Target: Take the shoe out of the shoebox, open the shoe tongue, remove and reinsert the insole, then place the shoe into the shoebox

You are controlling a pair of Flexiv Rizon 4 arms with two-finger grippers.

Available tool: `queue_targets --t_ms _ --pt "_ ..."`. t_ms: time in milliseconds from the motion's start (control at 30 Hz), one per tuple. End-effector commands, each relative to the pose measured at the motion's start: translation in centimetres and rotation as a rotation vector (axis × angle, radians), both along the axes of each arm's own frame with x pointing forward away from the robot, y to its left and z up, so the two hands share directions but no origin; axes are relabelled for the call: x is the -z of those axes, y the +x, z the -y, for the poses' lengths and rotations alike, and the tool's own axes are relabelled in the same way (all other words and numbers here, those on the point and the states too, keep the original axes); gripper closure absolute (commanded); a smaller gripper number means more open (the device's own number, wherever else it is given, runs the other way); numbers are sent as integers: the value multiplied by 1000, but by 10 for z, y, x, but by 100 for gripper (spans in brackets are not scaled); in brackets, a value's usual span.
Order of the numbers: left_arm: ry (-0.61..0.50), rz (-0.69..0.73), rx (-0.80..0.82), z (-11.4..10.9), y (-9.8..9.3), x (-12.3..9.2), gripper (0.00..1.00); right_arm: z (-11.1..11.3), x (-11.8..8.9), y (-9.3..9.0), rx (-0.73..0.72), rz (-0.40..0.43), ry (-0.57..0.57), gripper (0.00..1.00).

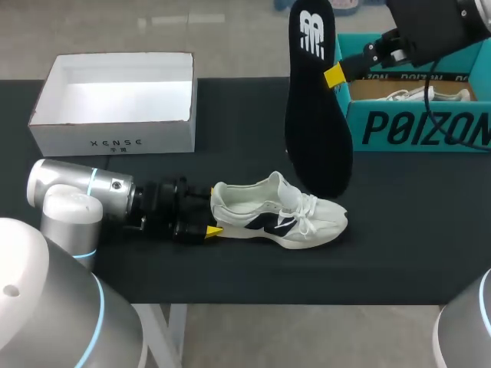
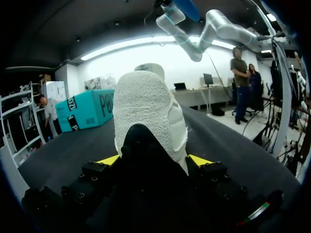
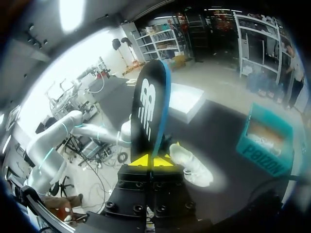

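Observation:
A white sneaker (image 1: 280,215) with a dark side mark lies on its sole on the black table, toe to the right. My left gripper (image 1: 214,220) comes in low from the left and is shut on the shoe's heel. In the left wrist view the heel (image 2: 148,116) fills the gap between the two yellow fingertips (image 2: 109,159). My right gripper (image 1: 334,77) is raised above the table at the back right, shut on the edge of the black insole (image 1: 314,115). The insole hangs upright above and behind the shoe. In the right wrist view the insole (image 3: 150,109) stands up from the gripper (image 3: 153,160).
An open white shoebox (image 1: 115,138) stands at the back left with nothing inside. A teal box (image 1: 418,126) at the back right holds another white shoe (image 1: 418,95). Bare black table (image 1: 253,268) lies in front of the sneaker.

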State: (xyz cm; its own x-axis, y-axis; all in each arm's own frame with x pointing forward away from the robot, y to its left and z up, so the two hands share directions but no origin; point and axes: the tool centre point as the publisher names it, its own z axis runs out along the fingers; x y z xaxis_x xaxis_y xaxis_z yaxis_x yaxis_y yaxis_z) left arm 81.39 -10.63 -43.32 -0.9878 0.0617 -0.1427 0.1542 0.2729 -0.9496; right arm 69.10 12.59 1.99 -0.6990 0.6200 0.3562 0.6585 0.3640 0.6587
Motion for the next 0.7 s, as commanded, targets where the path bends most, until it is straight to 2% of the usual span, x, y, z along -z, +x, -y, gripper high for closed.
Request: queue_targets --t_ms 33,300,700 --pt "1 0 1 0 1 2 100 7 -13 -19 2 10 6 100" --pt "1 0 1 0 1 2 100 9 -18 -39 -10 8 19 100" --pt "1 0 1 0 1 2 100 10 -16 -39 2 -2 15 100"
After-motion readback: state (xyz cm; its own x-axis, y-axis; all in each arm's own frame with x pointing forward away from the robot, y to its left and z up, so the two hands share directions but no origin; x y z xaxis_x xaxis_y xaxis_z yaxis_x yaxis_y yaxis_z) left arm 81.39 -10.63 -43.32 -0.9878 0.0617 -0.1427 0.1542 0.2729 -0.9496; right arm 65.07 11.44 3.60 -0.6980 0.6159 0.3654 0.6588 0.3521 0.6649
